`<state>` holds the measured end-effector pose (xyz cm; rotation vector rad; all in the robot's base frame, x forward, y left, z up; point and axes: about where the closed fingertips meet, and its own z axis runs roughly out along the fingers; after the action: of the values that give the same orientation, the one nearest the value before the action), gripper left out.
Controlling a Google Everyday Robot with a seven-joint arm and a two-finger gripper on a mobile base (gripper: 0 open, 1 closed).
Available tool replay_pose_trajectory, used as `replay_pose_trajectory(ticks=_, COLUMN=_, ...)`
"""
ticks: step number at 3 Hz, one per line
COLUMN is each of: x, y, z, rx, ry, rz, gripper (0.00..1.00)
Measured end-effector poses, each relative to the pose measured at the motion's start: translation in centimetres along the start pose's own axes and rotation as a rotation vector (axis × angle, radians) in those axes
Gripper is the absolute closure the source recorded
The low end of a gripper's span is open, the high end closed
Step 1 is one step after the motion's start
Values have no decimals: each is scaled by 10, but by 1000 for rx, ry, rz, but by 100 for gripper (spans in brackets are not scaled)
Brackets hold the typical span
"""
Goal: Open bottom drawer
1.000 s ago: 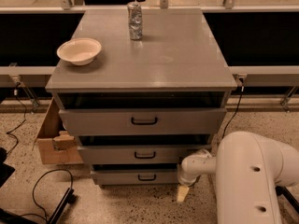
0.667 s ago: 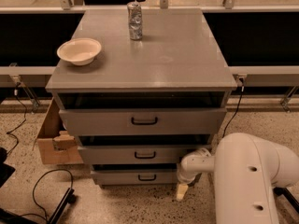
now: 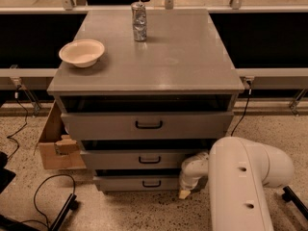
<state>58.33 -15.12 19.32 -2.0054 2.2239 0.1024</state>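
The grey cabinet (image 3: 192, 66) has three drawers, each pulled out a little. The bottom drawer (image 3: 120, 183) has the narrowest front, low near the floor, with a small black loop handle (image 3: 151, 183). My gripper (image 3: 184, 192) hangs from the white arm (image 3: 240, 182) at the right end of the bottom drawer's front, just above the floor. It is to the right of the handle and does not hold it. The arm's bulk hides the cabinet's lower right corner.
A cream bowl (image 3: 82, 52) and a crumpled can (image 3: 139, 21) stand on the cabinet top. A cardboard box (image 3: 53, 143) sits on the floor at the cabinet's left. Black cables (image 3: 43, 191) and a black stand foot (image 3: 67, 211) lie at the lower left.
My gripper has shifted slightly left and down, closer to the bottom drawer's right end. The drawers have not moved.
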Motion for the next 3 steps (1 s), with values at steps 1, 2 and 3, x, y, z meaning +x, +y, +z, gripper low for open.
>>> replay_pose_trajectory(ticks=1, x=13, y=15, z=-2, rx=-6, ry=29, rz=33, gripper=64)
replay_pose_trajectory(ticks=2, x=14, y=15, z=-2, rx=-6, ry=30, rz=34, gripper=87)
replay_pose_trajectory(ticks=3, x=14, y=17, z=-1, rx=-9, ry=30, rz=34, gripper=86)
